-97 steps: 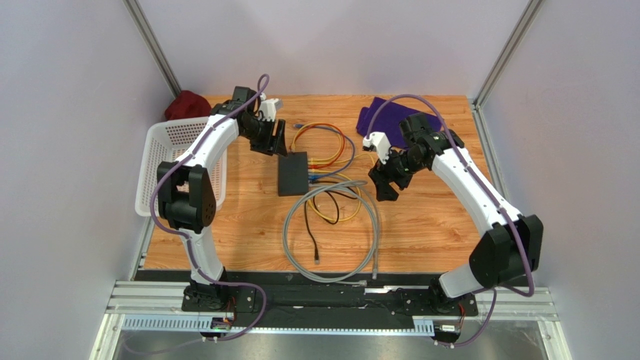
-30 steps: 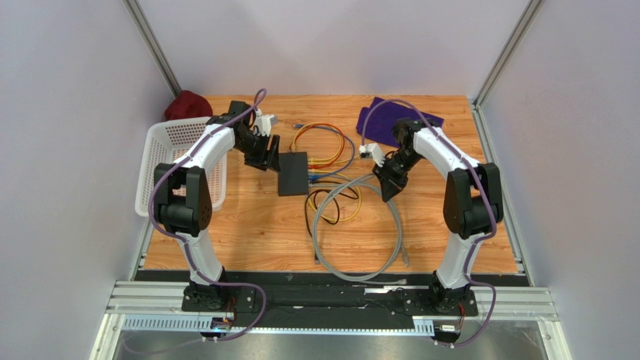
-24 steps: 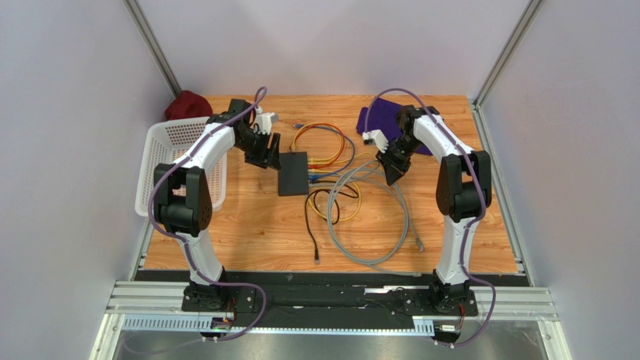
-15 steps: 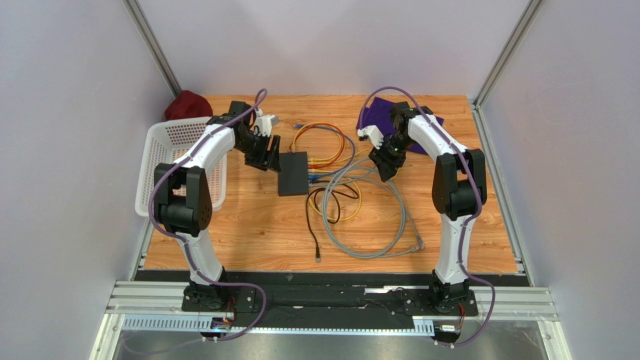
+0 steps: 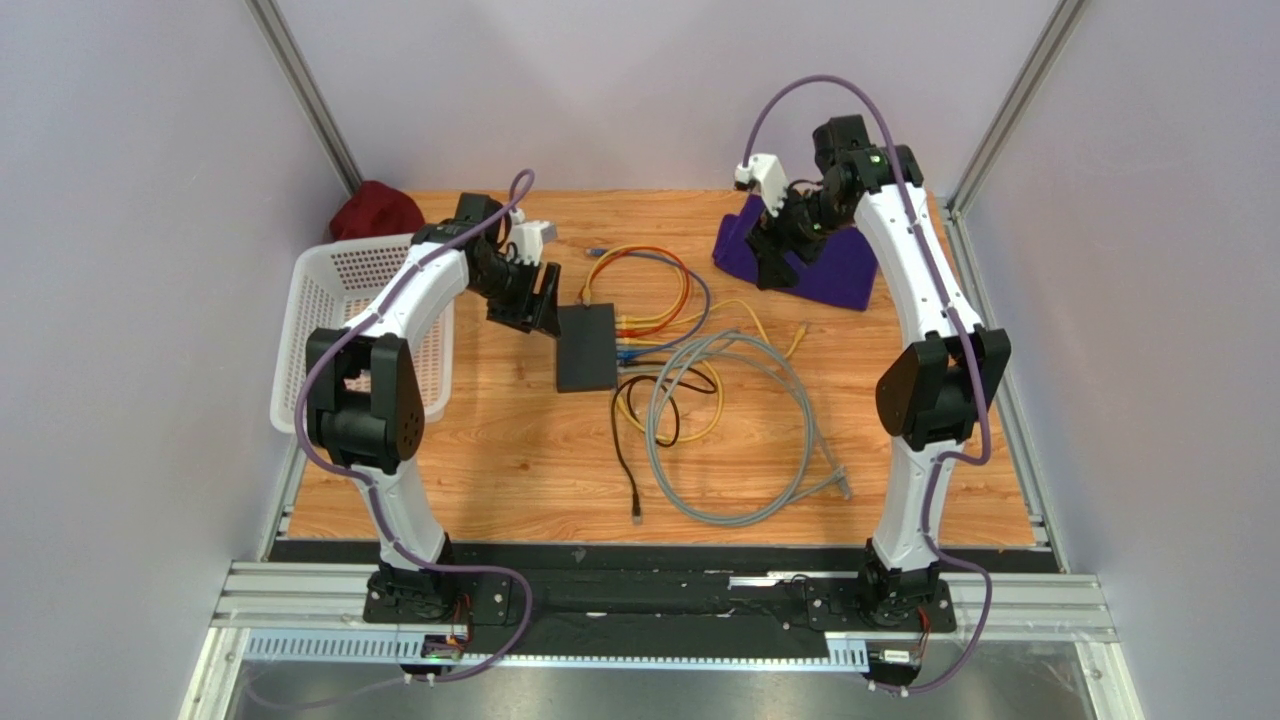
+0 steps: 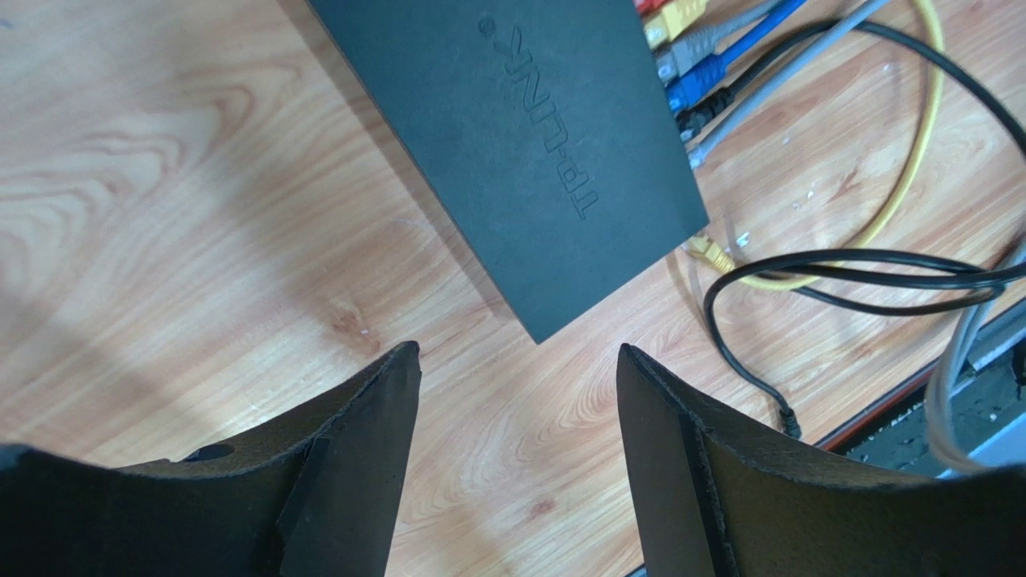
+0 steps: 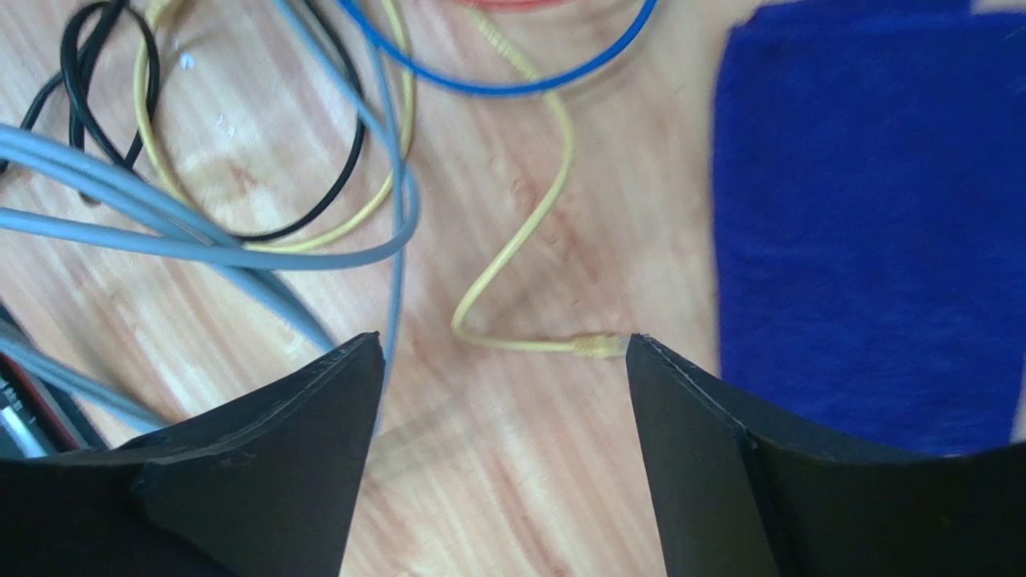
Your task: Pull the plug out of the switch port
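Black switch (image 6: 482, 180) carries embossed TP-LINK lettering (image 6: 544, 122) on top.

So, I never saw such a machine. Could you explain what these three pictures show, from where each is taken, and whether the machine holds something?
These are two robot arms bolted at the near edge of a wooden table. The wide picture looks down from above and behind them. The other two come from cameras on the wrists, so the dark shapes at the bottom are each arm's own fingers. On the table lie a flat black switch with coloured cables plugged into it, a loose grey cable, a white basket, a purple cloth and a red cloth. The left gripper hovers beside the switch; the right gripper hangs near the purple cloth. Both are open and hold nothing.
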Controlling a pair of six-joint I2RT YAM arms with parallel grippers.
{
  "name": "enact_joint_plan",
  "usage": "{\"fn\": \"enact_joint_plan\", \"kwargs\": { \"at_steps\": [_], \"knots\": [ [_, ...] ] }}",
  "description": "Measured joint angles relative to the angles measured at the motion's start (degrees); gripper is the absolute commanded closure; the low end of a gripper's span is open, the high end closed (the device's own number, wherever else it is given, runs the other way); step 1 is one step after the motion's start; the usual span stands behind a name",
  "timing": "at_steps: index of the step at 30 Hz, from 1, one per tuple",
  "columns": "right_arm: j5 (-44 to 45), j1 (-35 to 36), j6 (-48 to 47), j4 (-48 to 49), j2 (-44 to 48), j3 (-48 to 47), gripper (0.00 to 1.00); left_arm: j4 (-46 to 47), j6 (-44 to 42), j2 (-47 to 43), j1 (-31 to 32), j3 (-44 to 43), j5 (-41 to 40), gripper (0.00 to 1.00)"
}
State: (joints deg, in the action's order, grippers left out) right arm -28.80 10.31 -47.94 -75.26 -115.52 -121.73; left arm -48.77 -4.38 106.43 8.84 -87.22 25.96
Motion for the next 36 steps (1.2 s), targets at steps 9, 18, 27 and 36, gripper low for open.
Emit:
{"fn": "enact_joint_plan", "kwargs": {
  "at_steps": [9, 18, 27, 36],
  "knots": [
    [5.16, -0.48, -8.09, -0.66, -1.64, 1.55, 0.15, -2.89, -0.28, 0.52, 0.00, -3.67, 1.42, 0.30],
    [9.92, -5.81, -8.79, -1.07, 2.64, -6.86, 0.10, -4.76, 0.42, 1.14, 0.00, -3.74, 3.06, 0.30],
    [30.01, 5.60, 3.02, 17.00, 16.48, 17.73, 0.09, -0.59, 4.04, -0.63, 0.00, 0.13, -1.49, 0.30],
    [45.59, 3.76, 19.76, 21.81, -3.45, 18.47, 0.12, 2.58, 4.02, -0.98, -0.33, 0.28, -4.02, 0.30]
  ]
}}
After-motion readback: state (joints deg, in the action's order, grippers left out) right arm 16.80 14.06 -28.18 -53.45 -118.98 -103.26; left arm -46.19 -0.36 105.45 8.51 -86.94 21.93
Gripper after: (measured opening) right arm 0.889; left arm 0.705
